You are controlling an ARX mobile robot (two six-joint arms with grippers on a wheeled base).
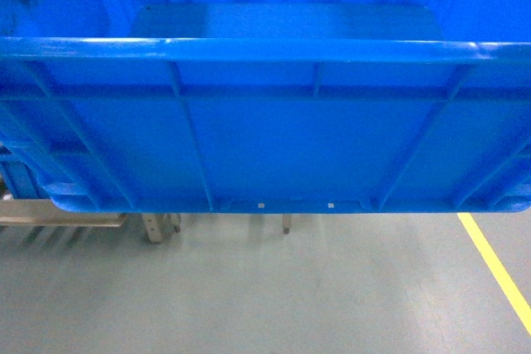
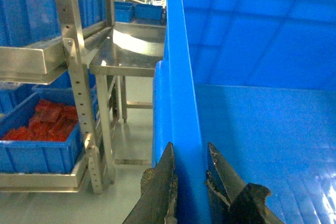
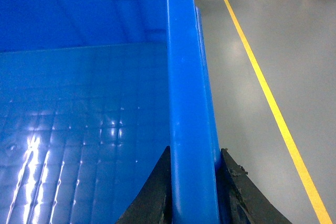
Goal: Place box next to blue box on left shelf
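Note:
The box (image 1: 265, 138), a large bright-blue ribbed crate, fills the head view and hangs above the grey floor. Its smooth inside shows past the thick rim. My left gripper (image 2: 190, 148) is shut on the box's (image 2: 252, 129) left rim, one finger outside and one inside. My right gripper (image 3: 195, 150) is shut on the right rim of the box (image 3: 79, 103) in the same way. A grey metal rack (image 2: 79, 77) stands to the left of the box with blue boxes on it. I cannot tell whether it is the left shelf, or which is the task's blue box.
A blue bin of red parts (image 2: 39, 129) sits low in the rack. A steel table (image 2: 126, 59) stands behind it. Metal legs (image 1: 153, 228) show under the box. A yellow floor line (image 1: 498, 271) runs along the right side.

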